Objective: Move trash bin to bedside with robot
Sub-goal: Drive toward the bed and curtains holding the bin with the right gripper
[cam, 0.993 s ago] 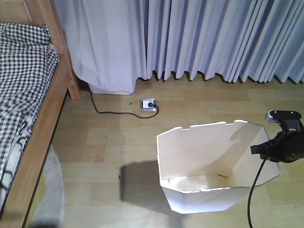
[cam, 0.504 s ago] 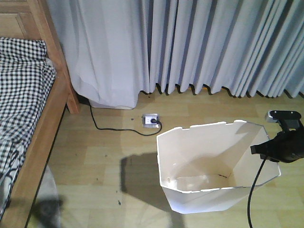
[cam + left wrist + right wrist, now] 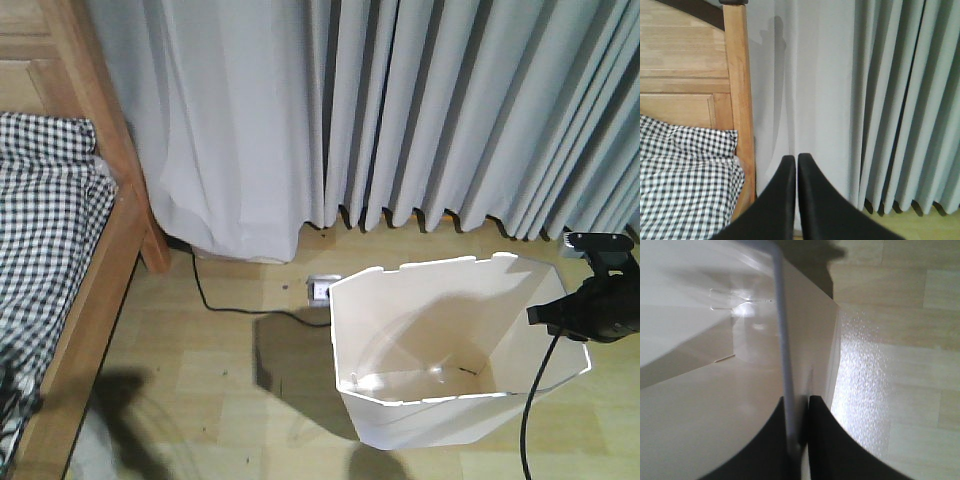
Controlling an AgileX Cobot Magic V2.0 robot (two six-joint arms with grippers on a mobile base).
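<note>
Front view: the bin [image 3: 400, 420] sits at 5 o'clock exactly as it did half a second ago, with the right gripper [image 3: 548, 317] on its 3 o'clock rim. The curtain [image 3: 450, 110], socket [image 3: 320, 290] and bed [image 3: 60, 250] at 9 o'clock have drawn nearer, which indicates forward travel with the bin in tow, though it is still well apart from the bedside. Left wrist view: the left gripper [image 3: 796, 167] is closed on nothing, with the headboard [image 3: 685, 75] at 10 o'clock. Right wrist view: the right gripper clamps the bin wall between its jaws.
</note>
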